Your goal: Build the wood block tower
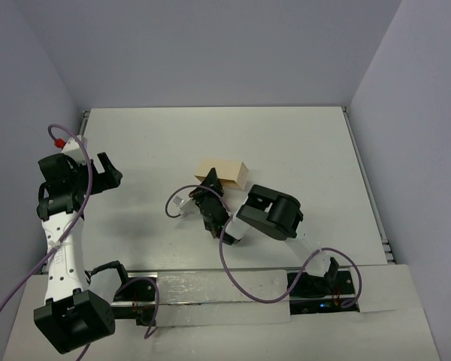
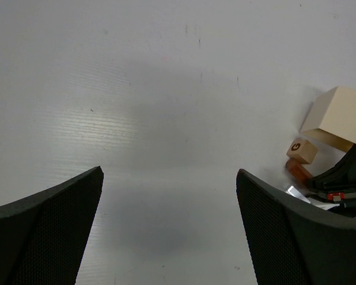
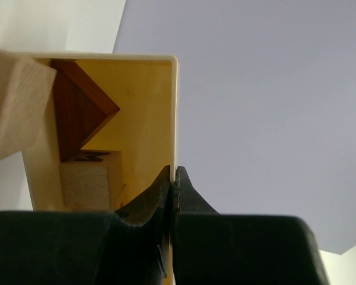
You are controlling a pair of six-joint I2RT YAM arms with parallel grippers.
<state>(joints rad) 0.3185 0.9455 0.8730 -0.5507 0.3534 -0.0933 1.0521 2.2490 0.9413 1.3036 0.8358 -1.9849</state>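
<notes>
Right gripper (image 3: 173,178) clamped shut on 1 thin wall of pale rectangular open wooden box (image 3: 147,113), lower centre; box judged gripped so blocks can be tipped out. Dark reddish-brown wooden wedge (image 3: 77,113) and tan lettered wooden cube (image 3: 89,185) lodged inside, left of frame. No tower begun. Left gripper (image 2: 169,173) spread wide, empty, parked aside.

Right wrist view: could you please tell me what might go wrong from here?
The right gripper pinches only the thin wall of the wooden box, so the box could slip or twist. The reddish-brown wedge and pale cube inside might tumble out and scatter.
</notes>
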